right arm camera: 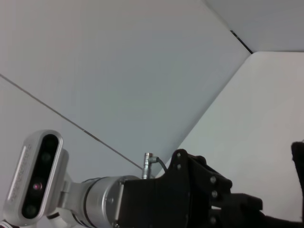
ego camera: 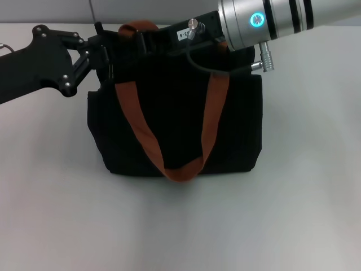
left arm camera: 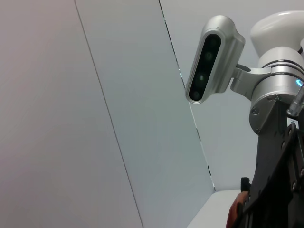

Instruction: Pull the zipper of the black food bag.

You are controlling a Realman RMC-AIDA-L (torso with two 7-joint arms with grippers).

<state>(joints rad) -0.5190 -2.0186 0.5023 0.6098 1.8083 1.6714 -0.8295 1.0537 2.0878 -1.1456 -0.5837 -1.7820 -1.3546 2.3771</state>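
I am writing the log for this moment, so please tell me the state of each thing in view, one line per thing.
black food bag: upright on the table, top edge hidden by both arms.
front strap handle: hanging loose down the bag's front.
zipper: not visible, state cannot be told.
left tool: at the bag's top left corner, grip unclear.
right tool: over the bag's top edge, grip unclear.
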